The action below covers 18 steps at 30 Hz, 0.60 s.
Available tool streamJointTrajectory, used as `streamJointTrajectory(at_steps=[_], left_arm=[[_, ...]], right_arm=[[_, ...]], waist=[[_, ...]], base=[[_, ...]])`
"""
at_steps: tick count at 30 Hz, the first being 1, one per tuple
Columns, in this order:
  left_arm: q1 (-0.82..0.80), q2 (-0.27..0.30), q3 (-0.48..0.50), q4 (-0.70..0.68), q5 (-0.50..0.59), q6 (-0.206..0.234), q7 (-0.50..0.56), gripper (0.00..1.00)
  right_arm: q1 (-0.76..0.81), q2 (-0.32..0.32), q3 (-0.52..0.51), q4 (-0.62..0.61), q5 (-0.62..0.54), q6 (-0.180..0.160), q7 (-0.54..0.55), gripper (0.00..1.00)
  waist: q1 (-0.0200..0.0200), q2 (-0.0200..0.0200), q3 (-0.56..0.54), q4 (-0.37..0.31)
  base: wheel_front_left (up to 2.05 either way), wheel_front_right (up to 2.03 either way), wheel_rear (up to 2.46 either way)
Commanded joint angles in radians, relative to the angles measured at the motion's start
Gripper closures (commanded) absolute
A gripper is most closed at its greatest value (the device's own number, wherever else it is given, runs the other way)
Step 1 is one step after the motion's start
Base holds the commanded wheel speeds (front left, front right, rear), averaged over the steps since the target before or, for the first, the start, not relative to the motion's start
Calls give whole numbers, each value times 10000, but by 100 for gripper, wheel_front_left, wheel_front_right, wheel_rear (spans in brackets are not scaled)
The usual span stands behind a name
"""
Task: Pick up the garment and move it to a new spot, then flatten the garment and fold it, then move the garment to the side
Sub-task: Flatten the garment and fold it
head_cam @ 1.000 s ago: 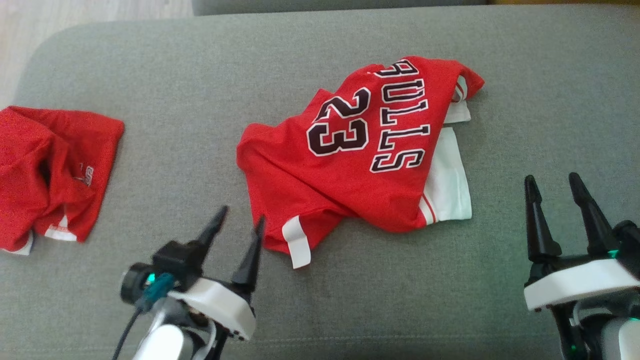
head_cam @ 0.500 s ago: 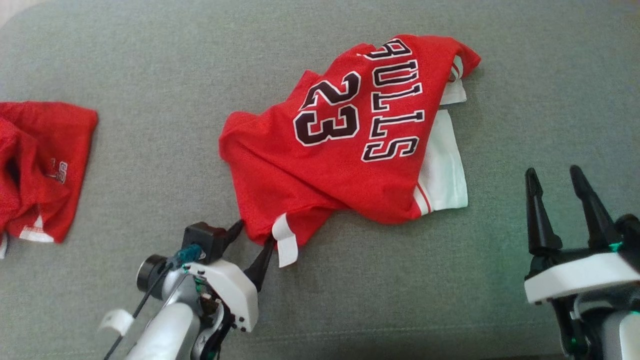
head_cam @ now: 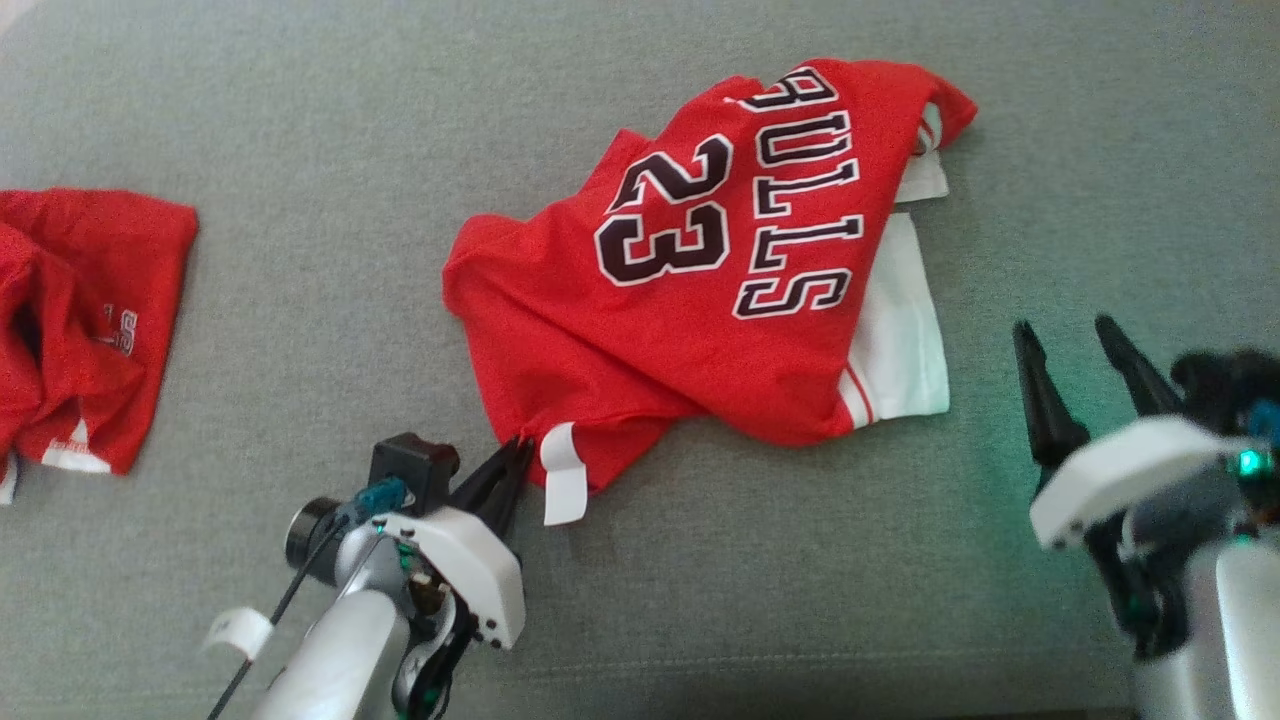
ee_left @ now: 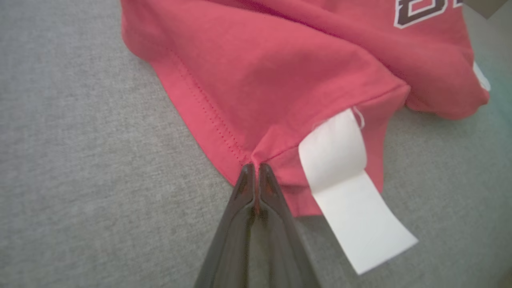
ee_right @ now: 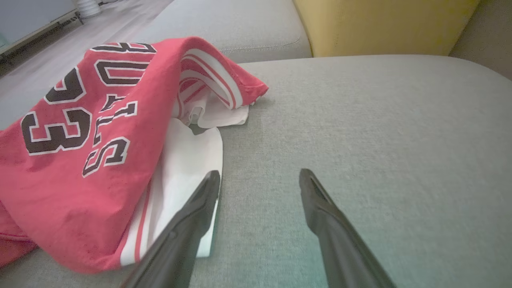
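Note:
The garment is a red jersey with "BULLS 23" in black and white trim, lying crumpled in the middle of the grey cushion. My left gripper is shut on its near hem corner, beside a white label. In the left wrist view the two fingertips pinch the red hem with the label just to their right. My right gripper stands open to the right of the garment, touching nothing; its fingers hover near the white edge.
A second red garment lies bunched at the left edge of the cushion. A yellow object stands behind the cushion in the right wrist view. Bare grey fabric stretches to the right of the jersey.
My left gripper advanced onto the jersey's near hem and closed on it. The right gripper tilted and shifted slightly left. The head camera also moved.

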State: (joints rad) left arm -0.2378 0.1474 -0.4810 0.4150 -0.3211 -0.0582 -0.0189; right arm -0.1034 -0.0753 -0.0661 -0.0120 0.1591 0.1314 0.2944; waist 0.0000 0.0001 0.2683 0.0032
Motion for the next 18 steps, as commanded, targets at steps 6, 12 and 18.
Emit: streamJointTrajectory(at_steps=[6,12,18], left_arm=[[-781,-34,187,-448,13,67,-354,100],[-1124,-163,80,-513,22,41,-621,100],[-1125,-163,95,-468,-47,82,-854,100]], right_arm=[[-2126,-682,885,1381,362,-7,1009,0],[-3826,-866,1592,3739,568,-7,1088,0],[-4442,-869,1766,5284,712,-7,889,49]], waist=[[0,-1,432,421],[0,-1,721,857],[0,-1,661,961]], base=[[0,0,0],[0,0,0],[0,0,0]])
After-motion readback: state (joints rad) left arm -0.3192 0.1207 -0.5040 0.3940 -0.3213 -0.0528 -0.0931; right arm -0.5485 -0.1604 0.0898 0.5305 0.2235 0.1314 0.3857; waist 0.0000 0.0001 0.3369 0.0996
